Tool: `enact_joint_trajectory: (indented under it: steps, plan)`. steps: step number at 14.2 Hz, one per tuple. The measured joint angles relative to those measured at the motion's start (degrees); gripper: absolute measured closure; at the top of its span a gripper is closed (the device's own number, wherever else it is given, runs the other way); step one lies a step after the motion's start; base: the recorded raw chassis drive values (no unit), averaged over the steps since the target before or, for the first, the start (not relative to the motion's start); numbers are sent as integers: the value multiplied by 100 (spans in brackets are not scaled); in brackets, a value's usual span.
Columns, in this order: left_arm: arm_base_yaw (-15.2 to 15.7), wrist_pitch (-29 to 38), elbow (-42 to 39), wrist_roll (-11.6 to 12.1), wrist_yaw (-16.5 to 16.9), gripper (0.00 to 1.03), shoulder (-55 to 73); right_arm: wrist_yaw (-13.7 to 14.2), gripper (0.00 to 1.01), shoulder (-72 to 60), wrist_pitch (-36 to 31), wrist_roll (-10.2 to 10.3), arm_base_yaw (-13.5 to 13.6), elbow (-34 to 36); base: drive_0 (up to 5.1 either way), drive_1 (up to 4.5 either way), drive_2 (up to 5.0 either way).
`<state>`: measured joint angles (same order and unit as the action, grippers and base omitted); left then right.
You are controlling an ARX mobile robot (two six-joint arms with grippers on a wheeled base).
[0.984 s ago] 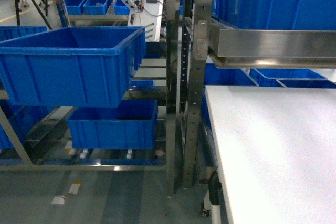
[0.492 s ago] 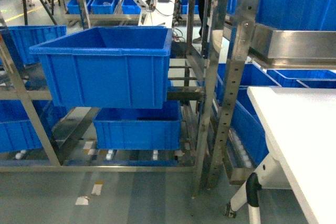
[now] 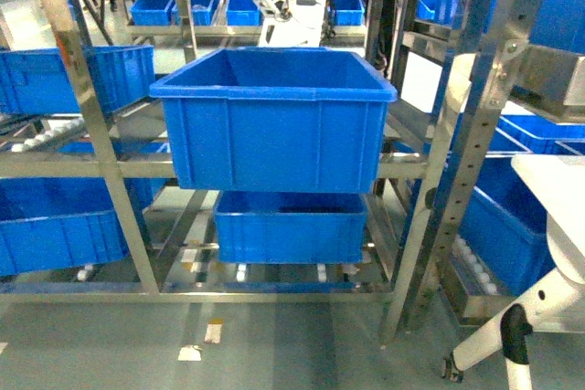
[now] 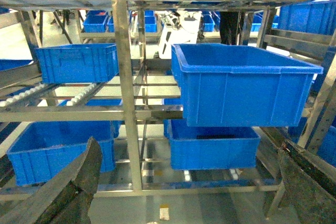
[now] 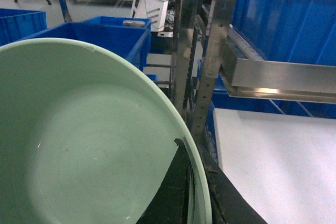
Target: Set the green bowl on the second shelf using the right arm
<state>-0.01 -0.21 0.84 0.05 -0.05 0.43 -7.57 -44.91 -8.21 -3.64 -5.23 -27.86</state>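
Observation:
The green bowl (image 5: pixel 89 145) fills the left of the right wrist view, its hollow facing the camera. My right gripper (image 5: pixel 191 153) is shut on the bowl's rim, one black finger (image 5: pixel 170 190) inside and the other outside. The second shelf (image 3: pixel 137 168), a steel rail tier between uprights, carries a large deep blue bin (image 3: pixel 274 116) in the middle of the head view. Neither arm shows in the head view. My left gripper (image 4: pixel 191 182) is open and holds nothing, facing the same shelf (image 4: pixel 105 113) and bin (image 4: pixel 241 87).
A smaller blue bin (image 3: pixel 291 226) sits on the tier below. More blue bins (image 3: pixel 64 79) stand at left and behind. Steel uprights (image 3: pixel 462 152) stand to the right of the bin. The white table (image 3: pixel 558 189) is at the right edge, with grey floor (image 3: pixel 274 344) below.
The head view has swung left: the rack and large blue bin slid from the left to the middle of the picture, and the white table moved off to the right edge.

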Motion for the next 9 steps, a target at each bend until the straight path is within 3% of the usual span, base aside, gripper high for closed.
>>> enact_joint_trajectory:
  steps: [9]
  plan:
    - [-2, 2, 0, -2, -17, 5, 0, -2, 99, 2, -33, 0, 0, -2, -496, 250, 250]
